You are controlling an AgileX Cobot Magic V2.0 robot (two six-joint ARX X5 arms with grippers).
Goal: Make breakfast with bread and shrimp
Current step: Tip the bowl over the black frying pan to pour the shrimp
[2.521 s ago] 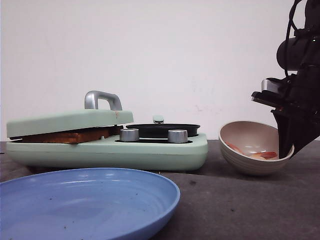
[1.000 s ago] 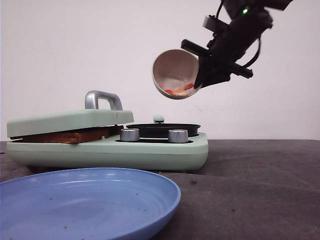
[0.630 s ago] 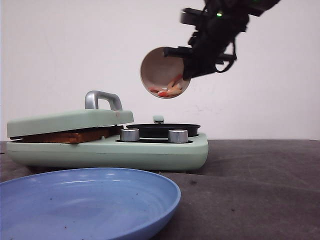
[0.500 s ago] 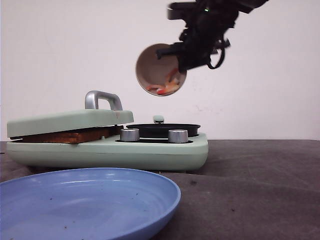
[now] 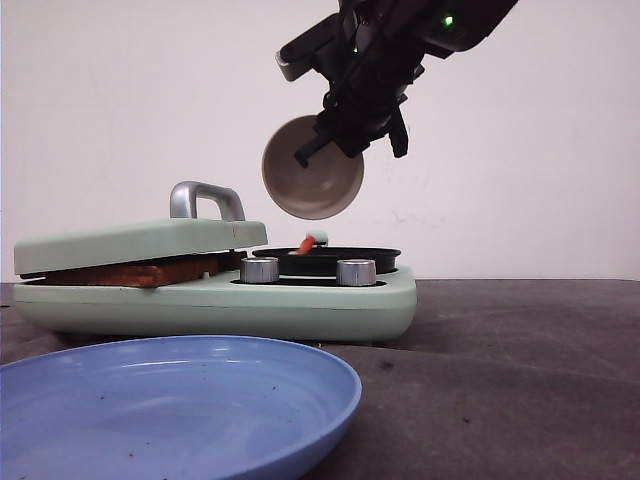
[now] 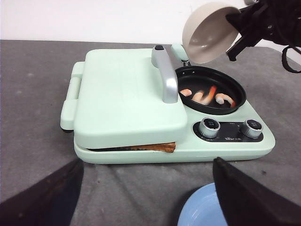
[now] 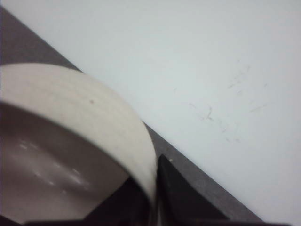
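Looking from the front, the right gripper (image 5: 352, 128) grips a tipped bowl (image 5: 312, 182) above the black pan (image 5: 325, 261), and one shrimp (image 5: 304, 244) drops at the pan's rim. From the left wrist, shrimp lie in the pan; bread (image 6: 149, 148) peeks from under the cooker's (image 6: 141, 117) shut lid. The left gripper's (image 6: 146, 188) fingers are spread apart. From the right wrist, the bowl's rim and empty inside show.

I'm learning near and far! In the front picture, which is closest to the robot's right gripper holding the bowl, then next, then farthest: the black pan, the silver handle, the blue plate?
From the right gripper:
1. Black pan, right below it.
2. Silver handle, to the left, on the green lid.
3. Blue plate, lowest, at the table's front.
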